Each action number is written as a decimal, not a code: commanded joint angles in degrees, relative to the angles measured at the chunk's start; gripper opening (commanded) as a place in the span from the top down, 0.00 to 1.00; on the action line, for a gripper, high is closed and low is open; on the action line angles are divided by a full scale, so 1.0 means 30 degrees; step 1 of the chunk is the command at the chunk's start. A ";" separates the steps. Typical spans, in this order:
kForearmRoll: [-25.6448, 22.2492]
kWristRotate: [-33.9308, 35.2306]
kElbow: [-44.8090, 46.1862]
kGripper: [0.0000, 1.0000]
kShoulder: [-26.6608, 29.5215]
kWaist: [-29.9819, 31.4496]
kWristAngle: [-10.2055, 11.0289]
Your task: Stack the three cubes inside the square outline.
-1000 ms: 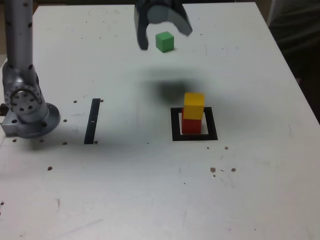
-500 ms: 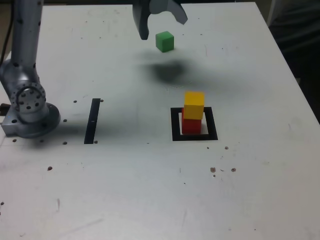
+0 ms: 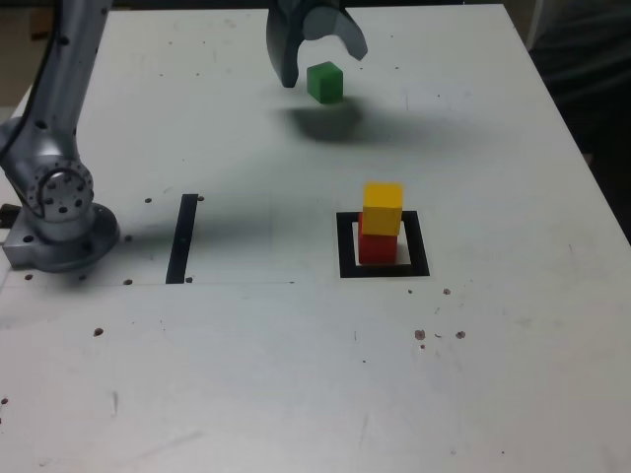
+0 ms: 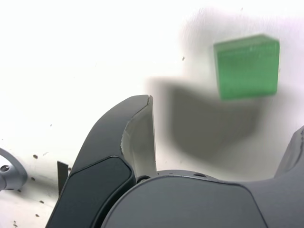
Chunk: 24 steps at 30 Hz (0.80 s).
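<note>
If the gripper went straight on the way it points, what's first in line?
Likely the green cube: in the wrist view it lies ahead of the open gripper, somewhat off to one side. Depth is unclear, so it might meet the table beside it instead.

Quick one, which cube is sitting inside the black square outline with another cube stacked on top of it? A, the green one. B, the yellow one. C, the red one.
C: in the exterior view the red cube sits within the black square outline, with the yellow cube on top of it.
</note>
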State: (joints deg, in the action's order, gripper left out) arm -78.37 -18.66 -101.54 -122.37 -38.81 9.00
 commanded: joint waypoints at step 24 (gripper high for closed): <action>-0.3262 -0.0430 -0.6444 0.22 -0.4848 -0.1144 -0.0564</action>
State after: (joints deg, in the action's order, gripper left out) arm -87.25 -19.76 -119.84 -135.94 -41.99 7.39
